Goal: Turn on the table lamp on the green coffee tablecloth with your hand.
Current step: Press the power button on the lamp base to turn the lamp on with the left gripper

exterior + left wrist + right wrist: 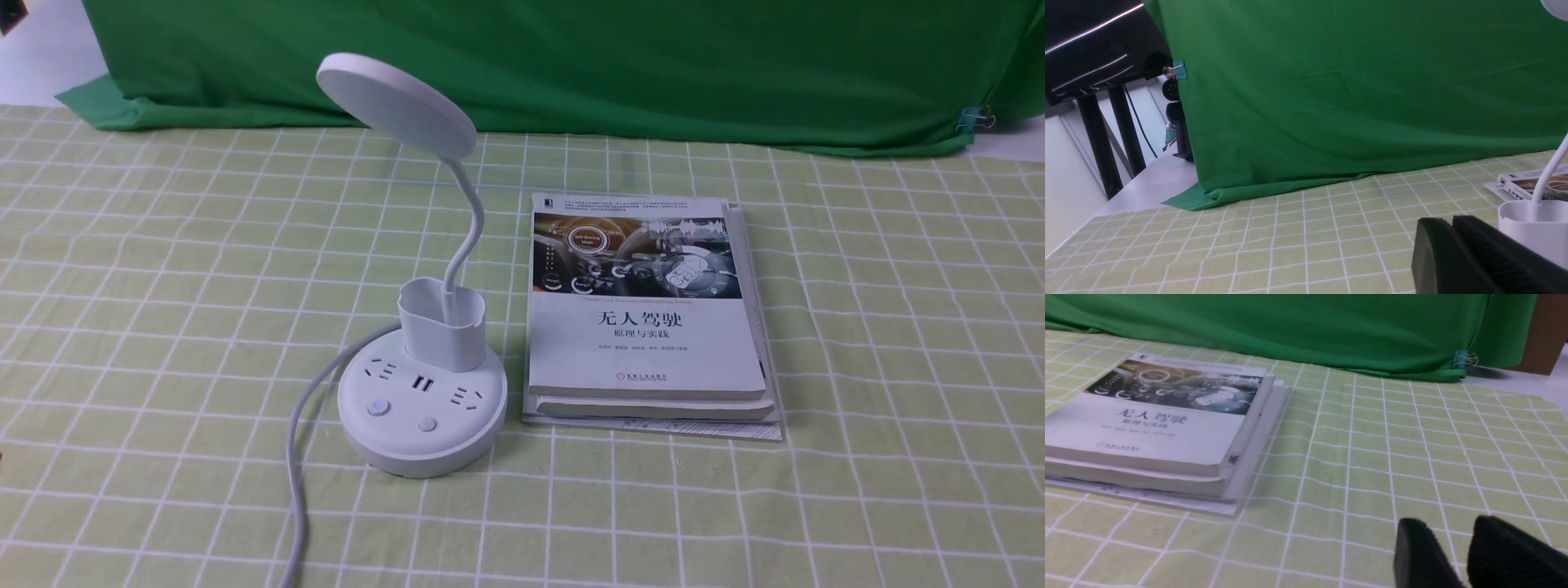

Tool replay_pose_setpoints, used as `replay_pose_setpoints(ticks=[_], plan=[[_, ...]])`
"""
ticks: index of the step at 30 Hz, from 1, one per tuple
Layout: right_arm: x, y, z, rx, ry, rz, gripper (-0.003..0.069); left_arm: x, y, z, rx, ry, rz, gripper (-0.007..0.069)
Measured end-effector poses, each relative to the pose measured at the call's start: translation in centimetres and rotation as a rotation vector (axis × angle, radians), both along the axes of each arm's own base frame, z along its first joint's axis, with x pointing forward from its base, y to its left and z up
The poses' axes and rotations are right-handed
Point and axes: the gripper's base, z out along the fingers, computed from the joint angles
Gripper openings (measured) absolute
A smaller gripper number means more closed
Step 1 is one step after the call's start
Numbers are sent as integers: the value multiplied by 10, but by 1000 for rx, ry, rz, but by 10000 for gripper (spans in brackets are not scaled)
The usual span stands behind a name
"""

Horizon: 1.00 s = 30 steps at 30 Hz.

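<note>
Table lamp (420, 400) on green coffee tablecloth (163, 286); bendy neck (469, 229) rises from cup holder (441, 331). Left gripper (1453, 222) fingers together; right gripper (1453, 526) fingers slightly apart.

The left claw (1451, 222) has its fingers pressed together. The right claw (1453, 528) has its fingers a little apart.

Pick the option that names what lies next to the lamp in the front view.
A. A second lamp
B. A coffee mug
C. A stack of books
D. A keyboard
C: a stack of books lies flat on the green coffee tablecloth, just to the right of the table lamp, with a narrow strip of cloth between them.
</note>
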Motion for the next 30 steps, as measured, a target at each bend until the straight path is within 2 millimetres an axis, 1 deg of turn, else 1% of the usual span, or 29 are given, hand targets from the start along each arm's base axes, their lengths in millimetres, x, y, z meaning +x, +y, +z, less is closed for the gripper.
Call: replay_pose_setpoints(ticks=[3,5,6,11,12,13,14,17,19,23,24,25,26,27,28,29,30], plan=[[0,0,0,0,0,0,245,0,0,1,2,-13,0,19],[0,0,0,0,0,0,245,-1,0,5,-27,-56,-3,19],[0,0,0,0,0,0,245,-1,0,7,-54,-74,-6,19],[0,0,0,0,0,0,245,-6,2,22,-315,-234,-59,19],[0,0,0,0,0,0,245,-6,2,23,-315,-244,-60,19],[0,0,0,0,0,0,245,-9,3,30,-364,-329,-83,19],[0,0,0,0,0,0,245,-11,3,33,-374,-369,-92,19],[0,0,0,0,0,0,245,-14,3,43,-388,-413,-107,19],[0,0,0,0,0,0,245,-19,3,60,-387,-427,-112,19],[0,0,0,0,0,0,245,-28,3,97,-378,-410,-114,19],[0,0,0,0,0,0,245,-28,3,99,-379,-415,-115,19],[0,0,0,0,0,0,245,-27,2,115,-376,-355,-109,19],[0,0,0,0,0,0,245,-28,2,123,-376,-340,-108,19],[0,0,0,0,0,0,245,-24,2,128,-372,-282,-100,19],[0,0,0,0,0,0,245,-20,1,137,-370,-224,-93,19],[0,0,0,0,0,0,245,-18,1,140,-369,-189,-88,19],[0,0,0,0,0,0,245,-11,0,143,-366,-113,-77,19]])
